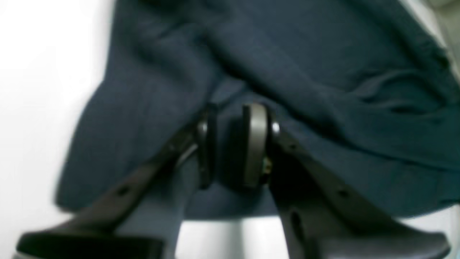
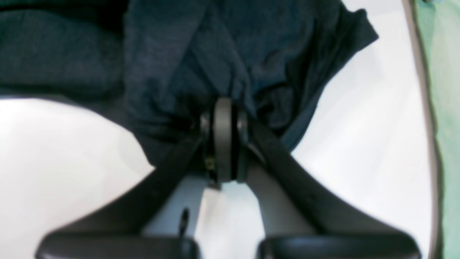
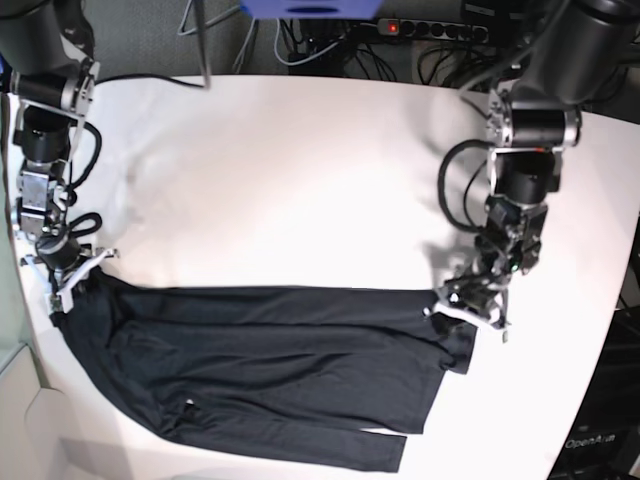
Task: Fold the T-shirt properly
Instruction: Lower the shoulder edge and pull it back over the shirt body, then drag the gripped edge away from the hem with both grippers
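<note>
The black T-shirt (image 3: 270,370) lies spread lengthwise along the front of the white table (image 3: 300,180), with a few shallow folds. My left gripper (image 3: 462,308) is at its right end, on the right of the base view. In the left wrist view that gripper (image 1: 231,144) is shut on a fold of the T-shirt (image 1: 287,54), with dark cloth filling the gap between the pads. My right gripper (image 3: 72,278) is at the garment's left end. Seen from the right wrist, it (image 2: 223,140) is shut, with bunched T-shirt (image 2: 215,43) fabric pinched at the tips.
A blue part (image 3: 430,28) and cables show at the top of the base view. The table's curved edge (image 2: 427,144) runs close to my right gripper, with a green surface (image 2: 449,108) beyond it. White tabletop stretches behind the garment.
</note>
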